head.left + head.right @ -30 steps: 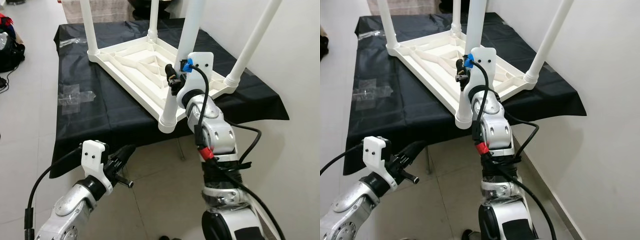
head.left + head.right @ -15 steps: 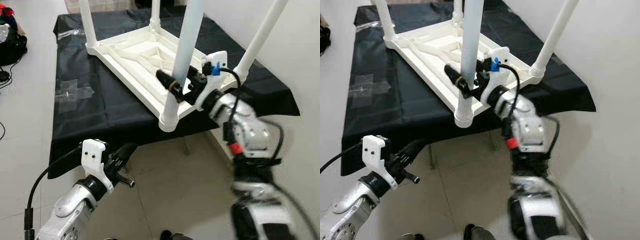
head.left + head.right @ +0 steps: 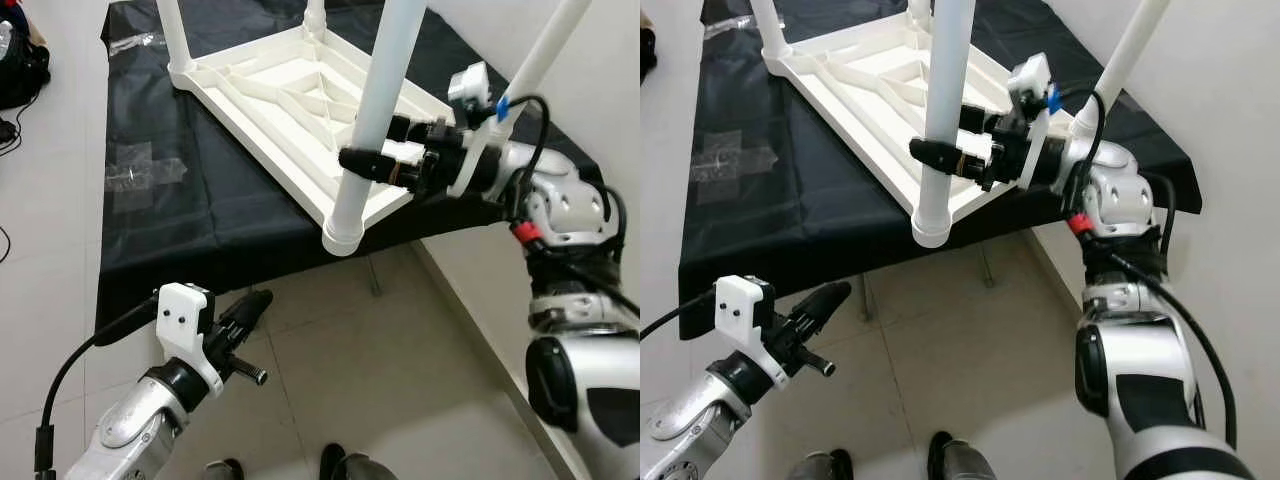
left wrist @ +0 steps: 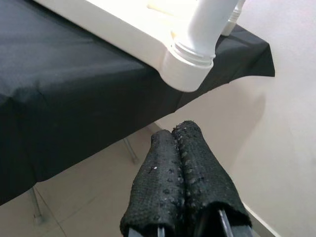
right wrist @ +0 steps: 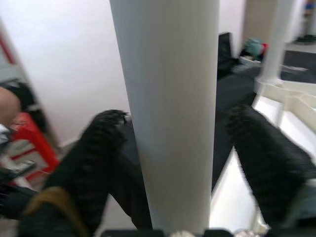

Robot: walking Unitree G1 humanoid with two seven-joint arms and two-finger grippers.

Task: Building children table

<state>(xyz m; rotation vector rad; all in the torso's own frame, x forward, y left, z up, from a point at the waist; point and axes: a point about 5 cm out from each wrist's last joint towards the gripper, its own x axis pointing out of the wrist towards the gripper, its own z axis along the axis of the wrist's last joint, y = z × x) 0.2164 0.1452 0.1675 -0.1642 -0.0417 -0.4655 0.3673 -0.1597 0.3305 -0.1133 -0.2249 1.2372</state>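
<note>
Your children's table (image 3: 290, 110) lies upside down on a black cloth (image 3: 180, 215) covering a stand, its ribbed underside up and its white legs pointing at the ceiling. The near leg (image 3: 375, 110) sits in a corner socket that juts just past the cloth's edge. It looks like moulded plastic: probably light, stiff and hollow, with a smooth, glossy tube that could slip or twist under a loose hold. Take the leg low, close to its socket, where there is least leverage to rock the light top; the ribs and rim would also give you a firmer purchase than the round tube.

Your right gripper (image 3: 385, 150) reaches in sideways at that leg, fingers spread with one on each side of the tube and a gap showing, so nothing is clamped yet. Your left gripper (image 3: 245, 310) hangs low over the tiled floor (image 3: 400, 350) in front of the cloth, fingers pressed together and holding nothing. Strips of clear tape are stuck on the cloth well apart from the table.
</note>
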